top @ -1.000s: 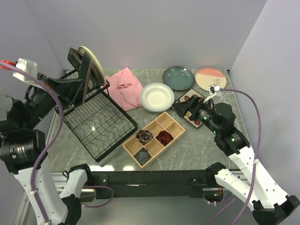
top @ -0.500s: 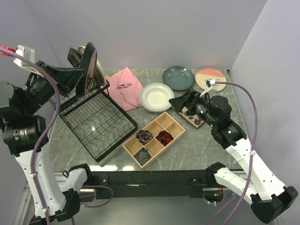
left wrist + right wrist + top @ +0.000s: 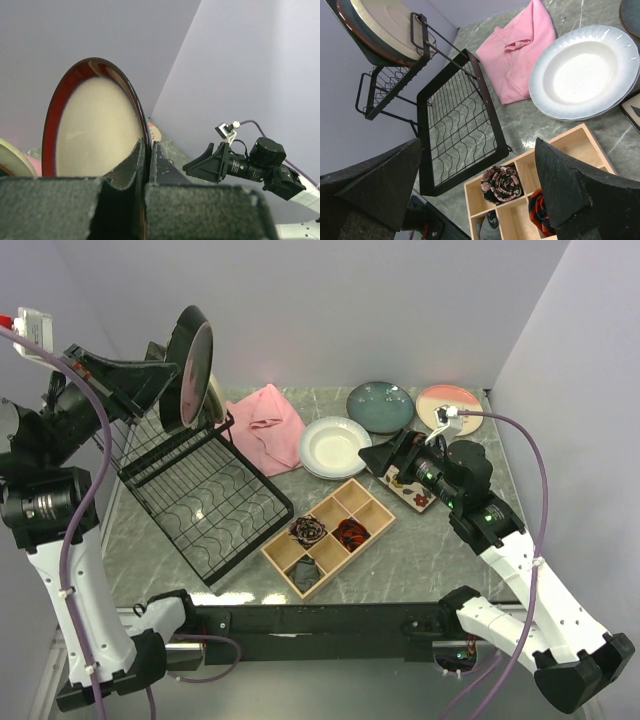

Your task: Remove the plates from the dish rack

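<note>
plates (image 3: 335, 447) x6 | rack (image 3: 205, 505) x1 | tray (image 3: 374, 516) x1 | cloth (image 3: 268, 425) x1 | arms (image 3: 520, 560) x2

Cloth (image 3: 268, 425) lies between dish rack (image 3: 205, 502), left, and plates (image 3: 334, 446), right.

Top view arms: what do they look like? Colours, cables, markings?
White link shells and black joint housings on both. A purple cable runs along the left arm, another along the right arm. The left tool and right tool have black wedge-shaped fingers with a grainy surface. Small green lights glow on the right arm's joints. No readable lettering.
</note>
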